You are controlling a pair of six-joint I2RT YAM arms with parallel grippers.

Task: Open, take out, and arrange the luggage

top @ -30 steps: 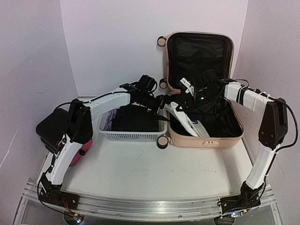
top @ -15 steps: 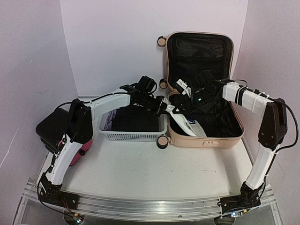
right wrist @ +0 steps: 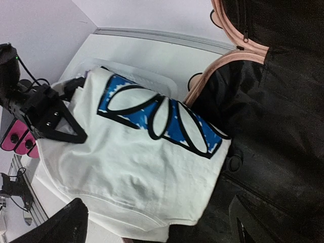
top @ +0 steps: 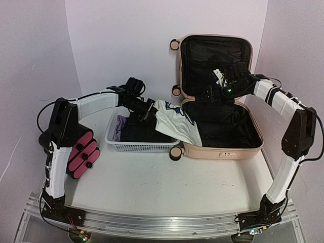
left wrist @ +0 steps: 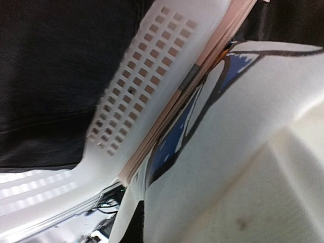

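Observation:
The beige-pink luggage [top: 223, 151] lies open at the right, its lid standing up against the back wall and its black lining showing. A white T-shirt [top: 174, 121] with a blue and black print hangs over the luggage's left rim [right wrist: 225, 55] and the basket beside it. My left gripper [top: 148, 109] is shut on the shirt's left edge above the basket; the right wrist view shows it [right wrist: 53, 121] pinching the cloth [right wrist: 136, 167]. My right gripper [top: 210, 95] hovers open over the back of the luggage, holding nothing. In the left wrist view the shirt [left wrist: 243, 152] hides the left fingers.
A white mesh basket [top: 142, 147] holding dark folded clothes [left wrist: 50, 76] stands against the luggage's left side. A black box with pink drawer fronts [top: 81, 152] sits at the far left beside the left arm. Walls close in on three sides.
My left gripper shut on the shirt and pulled it left, out of the luggage and over the basket. My right gripper let go, opened and drew back toward the lid.

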